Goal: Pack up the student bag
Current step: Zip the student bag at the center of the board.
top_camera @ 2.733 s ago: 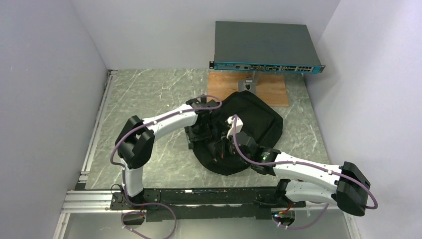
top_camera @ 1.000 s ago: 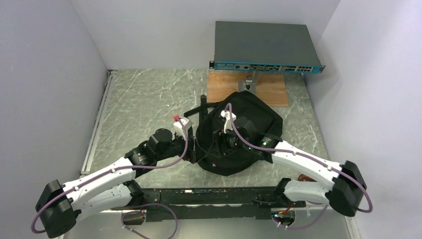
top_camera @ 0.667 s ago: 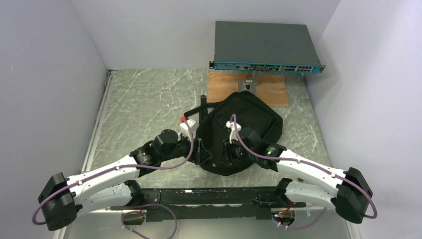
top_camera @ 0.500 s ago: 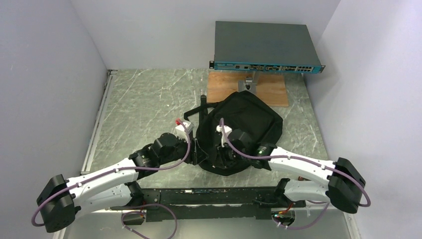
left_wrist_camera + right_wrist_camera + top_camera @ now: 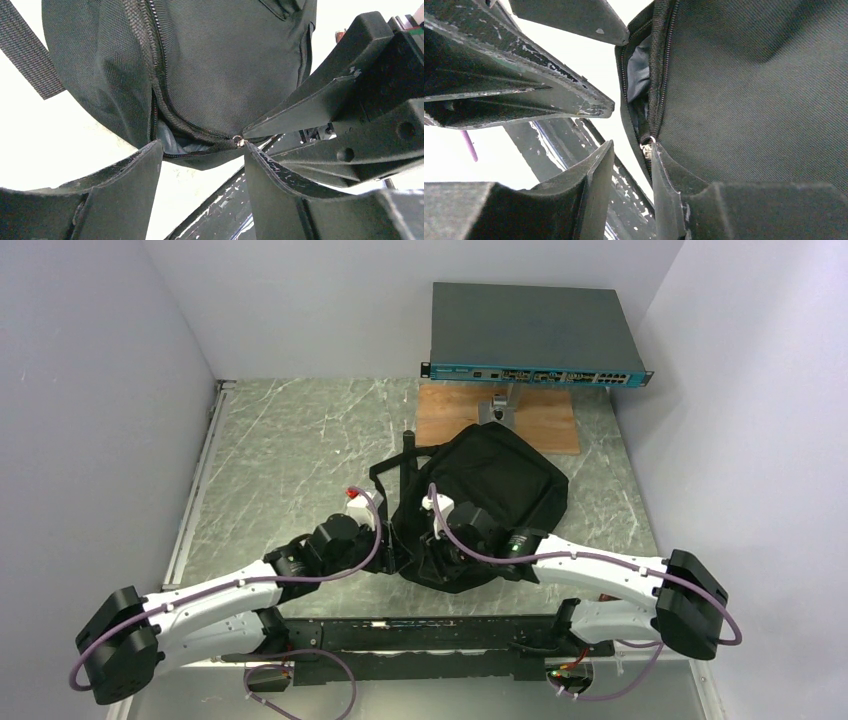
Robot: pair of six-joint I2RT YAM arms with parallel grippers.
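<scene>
- Since both pincers sit at the end of the zip, I judge the step to be working the zip of the bag [image 5: 505,485]. Whether it is being opened or closed I cannot tell.
- Top view: left pincer [image 5: 392,548] and right pincer [image 5: 432,558] meet at the bag's near edge. The bag lies beyond both of them on the table [image 5: 290,440]. Jaw state is unreadable from here.
- Left wrist view: left pincer [image 5: 202,149] has its jaws apart and clamps nothing.
  - The bag's slit mouth lies just past the tips, with the pull [image 5: 239,141] beside one tip.
  - The shell is coarse black weave, with a toothed zip [image 5: 154,50] curving away.
  - A flat webbing strap [image 5: 25,50] runs off to one side, and smooth pale lining [image 5: 170,141] shows in the gap.
- Right wrist view: right pincer [image 5: 633,147] has its jaws narrowly apart. The small metal pull touches one finger's inner face but is not pinched. Its fingers [image 5: 589,200] are hard, scuffed black wedges.
- Next move, my judgement: the right pincer closes squarely on the pull while the left pinches fabric beside the mouth. That keeps the soft shell taut; otherwise it will bunch.
</scene>
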